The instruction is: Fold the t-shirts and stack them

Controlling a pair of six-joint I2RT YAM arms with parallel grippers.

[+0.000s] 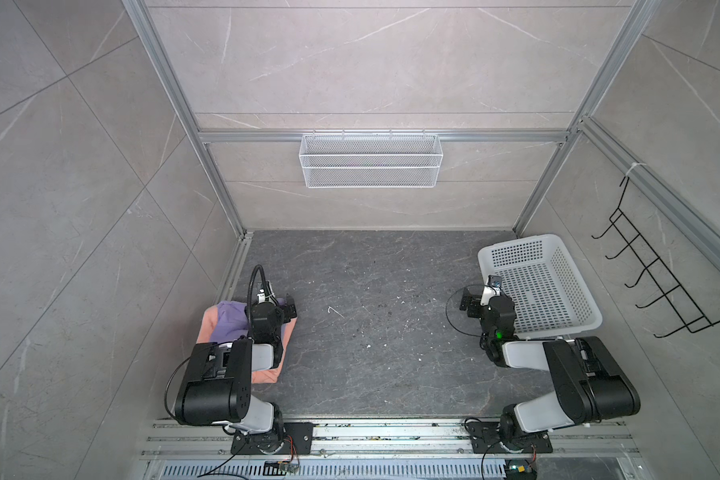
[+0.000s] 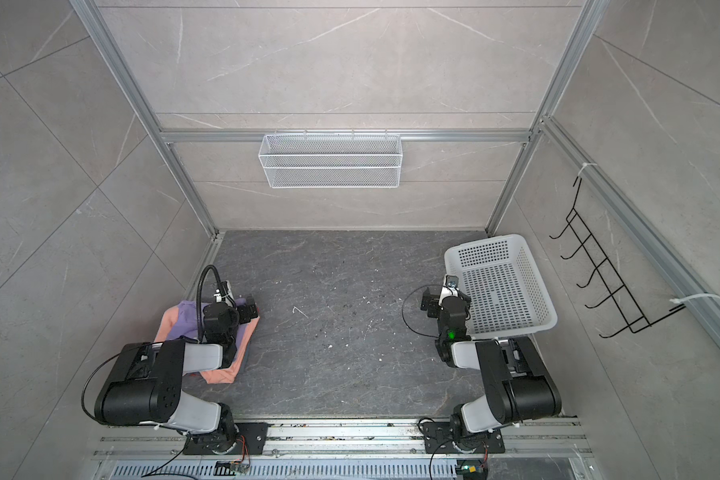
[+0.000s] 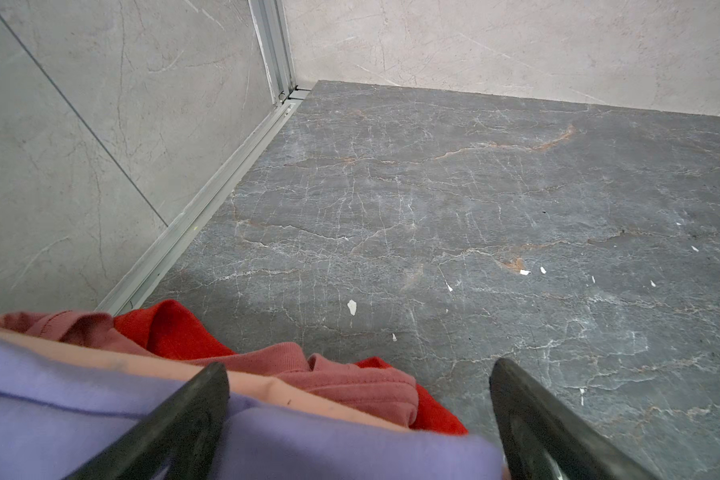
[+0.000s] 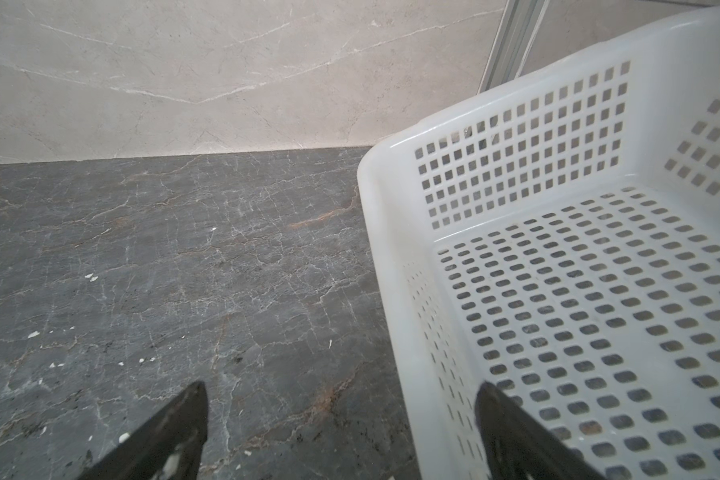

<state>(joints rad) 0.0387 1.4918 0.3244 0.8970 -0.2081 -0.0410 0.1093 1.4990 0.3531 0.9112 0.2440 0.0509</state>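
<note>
**Stack, status.** The shirts lie folded in one pile, both grippers are empty and the basket [image 4: 375, 199] holds nothing. You may judge the task done or all but done. At most the rumpled top layer wants squaring.

**Purple shirt** [image 1: 229, 318]. Top of the pile, under and behind the left gripper [image 3: 358, 370]. Its fingers [image 3: 192, 415] stand spread wide and hold nothing; one hangs over the shirt's edge.

**Salmon shirt** [image 1: 265, 374]. Just under the purple one, on top of dusty pink and red cloth. It shows past the purple one at the end behind the fingers and along both sides.

**Orientation.** The pile's long axis runs roughly the way the left fingers point. A ribbed band, likely a collar, lies just ahead of the fingertips, so take the neck end as there. You cannot tell whether the red cloth [image 3: 175, 328] beside it is a lining or a separate garment.

**Right gripper** [image 4: 341, 386]. Well apart from the pile, its fingers [image 4: 171, 428] wide and empty. One is over the counter, the other over the basket.
</note>
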